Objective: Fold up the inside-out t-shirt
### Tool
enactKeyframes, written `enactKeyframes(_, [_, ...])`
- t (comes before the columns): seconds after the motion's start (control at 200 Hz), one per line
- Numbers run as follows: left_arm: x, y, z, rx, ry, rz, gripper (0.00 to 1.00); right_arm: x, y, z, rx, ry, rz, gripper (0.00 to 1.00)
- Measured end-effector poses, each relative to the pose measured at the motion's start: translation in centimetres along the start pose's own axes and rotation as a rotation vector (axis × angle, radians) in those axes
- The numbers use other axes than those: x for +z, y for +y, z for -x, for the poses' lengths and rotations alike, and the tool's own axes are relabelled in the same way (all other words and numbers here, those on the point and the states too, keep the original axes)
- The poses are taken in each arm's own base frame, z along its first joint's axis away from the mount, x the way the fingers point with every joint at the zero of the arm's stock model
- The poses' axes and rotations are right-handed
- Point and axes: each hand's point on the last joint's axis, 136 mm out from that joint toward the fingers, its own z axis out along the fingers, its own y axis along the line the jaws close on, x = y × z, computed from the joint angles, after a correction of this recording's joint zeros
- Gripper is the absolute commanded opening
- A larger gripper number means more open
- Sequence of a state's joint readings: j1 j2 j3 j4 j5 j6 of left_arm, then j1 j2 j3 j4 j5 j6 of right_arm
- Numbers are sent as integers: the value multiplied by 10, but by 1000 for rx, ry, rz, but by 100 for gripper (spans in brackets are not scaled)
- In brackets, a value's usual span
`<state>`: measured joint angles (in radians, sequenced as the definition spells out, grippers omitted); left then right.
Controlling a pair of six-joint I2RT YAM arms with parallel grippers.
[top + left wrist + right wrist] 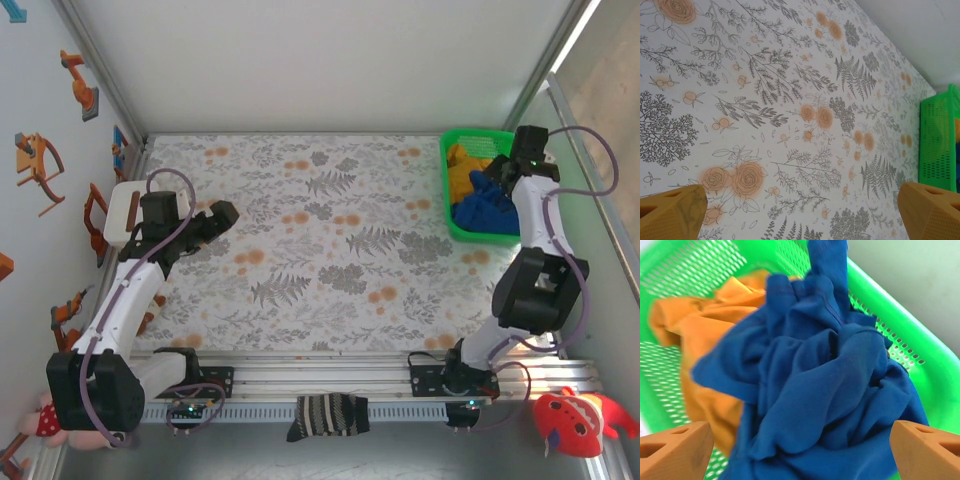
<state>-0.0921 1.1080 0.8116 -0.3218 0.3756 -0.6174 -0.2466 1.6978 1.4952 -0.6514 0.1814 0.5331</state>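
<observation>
Over at the right side, the right gripper (800, 450) hangs above the green basket (920, 355) with its jaws spread wide. The two orange fingers (675, 450) sit at the bottom corners of the wrist view and nothing is pinched between them. The inside-out t-shirt (830, 390) lies just beyond and between those fingers, a crumpled royal-blue heap with one twisted end rising away from the jaws toward the basket's far rim. I cannot see whether either finger touches the cloth. A mustard-yellow garment (700, 325) lies partly under the blue heap and spreads off toward the left finger's side and further out from the jaws.

From above, the right gripper (508, 172) is over the basket (462, 232), with the t-shirt (490, 205) bunched in the basket's near half and the yellow garment (462, 165) in the far half.

The left gripper (222, 215) is well away from all that, raised over the flowered table (330, 230). Its jaws stand fully open and hold nothing. In its wrist view the gripper (800, 210) has bare printed table cover (790, 75) between and ahead of its fingers (672, 212), and the basket (937, 140) stands far out beyond the right-hand finger.

A dark striped sock (328, 415) lies on the rail between the two arm bases.
</observation>
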Motion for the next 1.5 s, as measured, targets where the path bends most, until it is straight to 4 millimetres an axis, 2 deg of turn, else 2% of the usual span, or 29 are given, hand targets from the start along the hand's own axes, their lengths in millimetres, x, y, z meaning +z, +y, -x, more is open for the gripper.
enactKeyframes(0.05, [0, -1, -1, -1, 3, -4, 97, 19, 2, -12, -11, 64, 0, 74])
enactKeyframes(0.08, [0, -1, -1, -1, 5, -7, 97, 30, 5, -19, -18, 104, 8, 58])
enactKeyframes(0.13, [0, -2, -1, 0, 6, -11, 97, 48, 14, -31, -41, 169, 39, 23])
enactKeyframes(0.185, [-1, -3, -2, 2, 7, -16, 97, 59, 20, -43, -45, 221, 70, 0])
enactKeyframes(0.25, [-3, -5, -1, 5, 4, -21, 97, 57, 30, -50, -39, 253, 133, 0])
enactKeyframes(0.305, [-4, -7, -1, 9, -1, -27, 97, 42, 42, -44, -22, 239, 208, 0])
enactKeyframes(0.376, [-6, -8, -1, 12, -4, -31, 97, 6, 61, -26, 4, 180, 332, 0])
enactKeyframes(0.451, [-5, -9, -1, 13, -5, -32, 97, -51, 93, 0, 15, 89, 506, 0])
enactKeyframes(0.516, [-4, -8, -1, 12, -1, -29, 97, -113, 132, 23, 3, 6, 691, 0])
enactKeyframes(0.591, [-1, -8, 1, 9, 3, -26, 97, -196, 185, 41, -30, -80, 946, 0])
enactKeyframes(0.661, [1, -9, 5, 8, 5, -25, 97, -265, 225, 41, -60, -110, 1161, 0])
enactKeyframes(0.726, [3, -11, 9, 10, 1, -27, 97, -314, 252, 31, -78, -95, 1328, 0])
enactKeyframes(0.781, [4, -13, 12, 11, -3, -30, 97, -340, 269, 21, -82, -66, 1434, 0])
enactKeyframes(0.841, [5, -15, 15, 12, -6, -32, 97, -352, 284, 11, -75, -19, 1508, 0])
enactKeyframes(0.886, [5, -16, 17, 14, -8, -32, 97, -347, 294, 2, -66, 19, 1534, 2])
enactKeyframes(0.946, [6, -17, 20, 14, -11, -31, 97, -327, 306, -15, -56, 76, 1535, 21])
enactKeyframes(0.981, [6, -17, 20, 14, -11, -30, 97, -307, 311, -27, -46, 121, 1514, 35])
enactKeyframes(1.021, [7, -17, 21, 13, -12, -29, 97, -276, 314, -46, -36, 179, 1465, 43])
enactKeyframes(1.107, [7, -16, 22, 13, -13, -23, 97, -199, 311, -84, -30, 265, 1294, 46])
enactKeyframes(1.177, [8, -15, 22, 12, -13, -17, 97, -137, 297, -120, -48, 330, 1126, 46])
enactKeyframes(1.257, [10, -12, 22, 8, -11, -4, 97, -90, 274, -155, -85, 386, 969, 46])
enactKeyframes(1.362, [19, -2, 19, -4, 6, 30, 97, -64, 251, -188, -167, 415, 831, 47])
enactKeyframes(1.502, [39, 17, 14, -31, 52, 96, 97, -62, 245, -220, -303, 408, 755, 49])
